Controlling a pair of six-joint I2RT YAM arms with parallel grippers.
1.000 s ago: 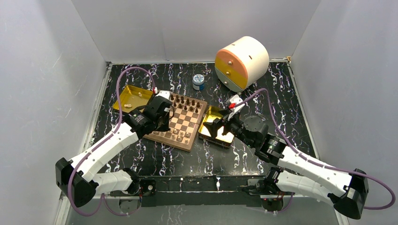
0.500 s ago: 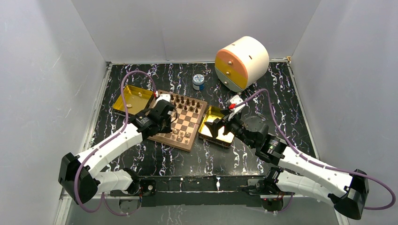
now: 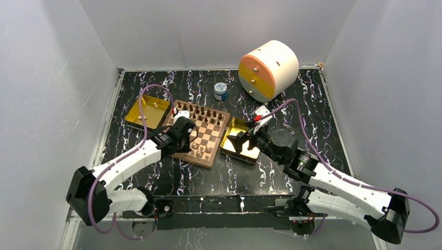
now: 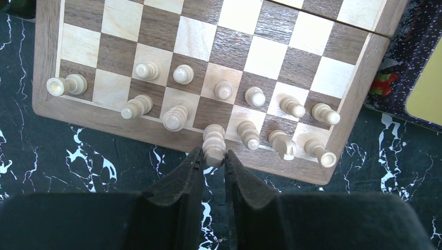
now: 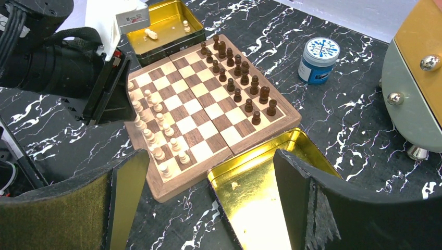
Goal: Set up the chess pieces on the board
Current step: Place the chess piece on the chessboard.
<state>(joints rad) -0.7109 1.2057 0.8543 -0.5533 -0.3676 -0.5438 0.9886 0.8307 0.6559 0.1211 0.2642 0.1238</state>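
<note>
The board lies at mid-table, its near rim showing in the left wrist view. Dark chess pieces fill its two far rows. Several pale chess pieces stand in the two near rows. My left gripper is shut on a pale chess piece, which it holds above the board's near rim next to the other pale men. From above, the left gripper sits over the board's near-left part. My right gripper is open, hovering over the right gold tray with nothing between its fingers.
A second gold tray left of the board holds two pale pieces, one lying and one upright. A blue-lidded jar and a round cream-and-orange drawer unit stand behind. Grey walls close in the table.
My left arm has lowered over the board's near-left part, carrying the pale piece. The right arm has not moved.
</note>
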